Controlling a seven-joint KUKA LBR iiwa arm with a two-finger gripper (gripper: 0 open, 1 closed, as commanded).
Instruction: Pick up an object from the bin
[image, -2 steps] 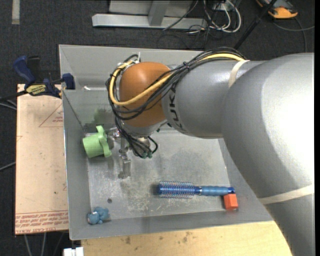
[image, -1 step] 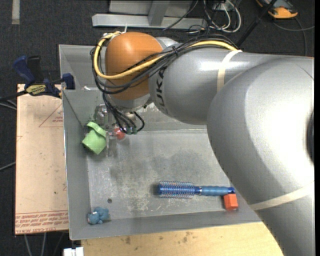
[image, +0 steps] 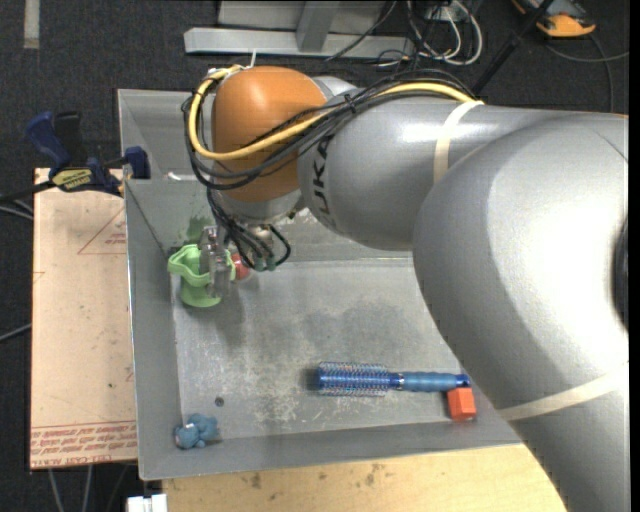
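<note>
My end effector is down at the green cup-like thing against the bin's left wall, left of the frame's centre, clenched or released I cannot tell.

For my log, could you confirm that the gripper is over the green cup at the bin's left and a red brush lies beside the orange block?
No: the camera view shows the brush is blue, not red. The gripper is over the green cup at the bin's left, and the brush lies beside the orange block.

Dark carpet floor, tangled cables
</note>
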